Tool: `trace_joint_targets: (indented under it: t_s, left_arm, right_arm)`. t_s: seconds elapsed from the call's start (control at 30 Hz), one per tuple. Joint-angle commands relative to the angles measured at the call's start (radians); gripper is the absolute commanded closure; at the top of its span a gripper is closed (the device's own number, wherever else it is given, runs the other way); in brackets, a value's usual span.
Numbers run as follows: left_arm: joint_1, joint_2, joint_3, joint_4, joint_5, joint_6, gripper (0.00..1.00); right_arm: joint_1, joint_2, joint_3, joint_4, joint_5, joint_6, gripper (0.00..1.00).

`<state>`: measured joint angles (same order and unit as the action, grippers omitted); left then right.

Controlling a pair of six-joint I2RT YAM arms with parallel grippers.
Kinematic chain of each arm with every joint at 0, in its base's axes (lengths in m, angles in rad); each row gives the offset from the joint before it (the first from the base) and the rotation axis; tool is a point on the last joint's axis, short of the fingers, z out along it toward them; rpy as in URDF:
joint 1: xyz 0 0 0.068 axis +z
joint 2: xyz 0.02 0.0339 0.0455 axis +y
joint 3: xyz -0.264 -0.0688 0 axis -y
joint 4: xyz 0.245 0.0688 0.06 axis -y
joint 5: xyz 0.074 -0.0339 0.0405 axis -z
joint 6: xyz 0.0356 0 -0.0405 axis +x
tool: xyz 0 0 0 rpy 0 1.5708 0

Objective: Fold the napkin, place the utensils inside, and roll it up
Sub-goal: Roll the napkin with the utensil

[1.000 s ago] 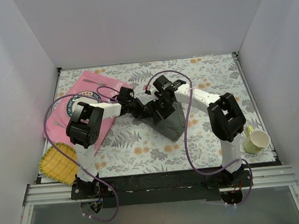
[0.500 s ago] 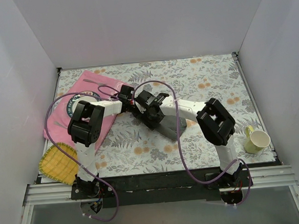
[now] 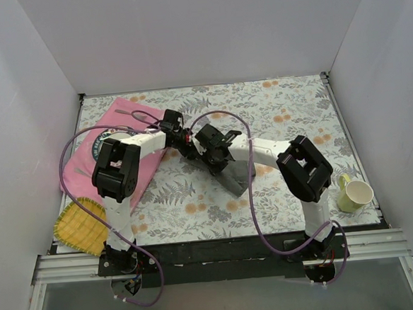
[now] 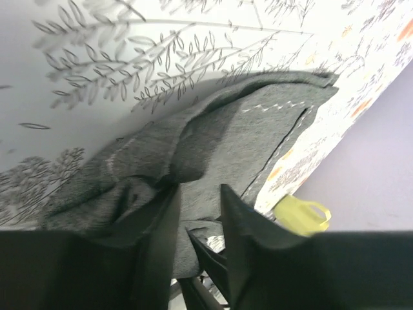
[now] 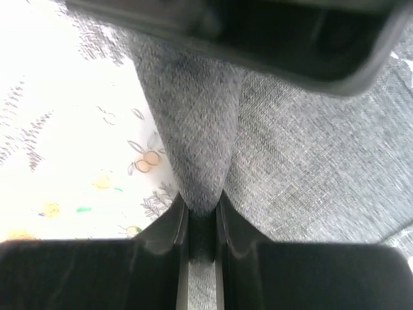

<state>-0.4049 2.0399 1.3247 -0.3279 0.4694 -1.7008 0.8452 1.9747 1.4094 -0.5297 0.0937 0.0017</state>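
The dark grey napkin (image 3: 236, 175) lies bunched on the floral tablecloth at mid-table. In the right wrist view my right gripper (image 5: 201, 197) is shut on a raised fold of the napkin (image 5: 310, 148). It sits about midway along the cloth's near left edge in the top view (image 3: 209, 146). My left gripper (image 3: 185, 139) is right beside it. Its jaws (image 4: 199, 190) stand apart, with the napkin (image 4: 245, 135) showing in the gap. The utensils (image 3: 134, 115) lie on the pink placemat (image 3: 115, 119) at the far left.
A plate (image 3: 105, 142) rests on the placemat, partly under the left arm. A yellow woven mat (image 3: 80, 224) sits at the near left corner. A yellow-green cup (image 3: 354, 194) stands near the right edge and also shows in the left wrist view (image 4: 300, 213). White walls enclose the table.
My right gripper moved left onto the napkin's near left edge and closed on a fold. My left gripper opened and let go of the cloth, shifting slightly back and left.
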Motion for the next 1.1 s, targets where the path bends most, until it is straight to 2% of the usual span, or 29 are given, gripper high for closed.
trace_joint_targets:
  t_s: [0.0,0.27,0.4,0.57,0.7,0.93,1.07]
  left_arm:
    - [0.064,-0.095,0.109,-0.112,-0.06,0.047,0.66]
    - [0.084,-0.153,0.153,-0.152,-0.078,0.04,0.6]
    - [0.083,-0.173,0.136,-0.139,-0.08,0.04,0.57]
    - [0.058,-0.199,0.047,-0.054,-0.011,-0.011,0.58]
    - [0.022,-0.195,-0.068,0.127,0.063,-0.114,0.62]
    - [-0.014,-0.112,-0.102,0.211,0.074,-0.12,0.64]
    - [-0.014,-0.07,-0.096,0.204,0.06,-0.089,0.65]
  right_arm:
    - [-0.058,-0.014,-0.087,0.063,-0.228,0.023,0.87]
    - [-0.241,0.071,-0.101,0.116,-0.681,0.057,0.9]
    - [-0.274,0.156,-0.024,0.031,-0.785,0.032,0.92]
    - [-0.342,0.233,-0.02,0.046,-0.958,0.096,0.91]
    - [-0.363,0.274,-0.021,0.057,-1.009,0.126,0.9]
    - [-0.376,0.291,-0.023,0.03,-0.977,0.084,0.85]
    - [-0.376,0.259,0.002,-0.036,-0.886,0.035,0.81]
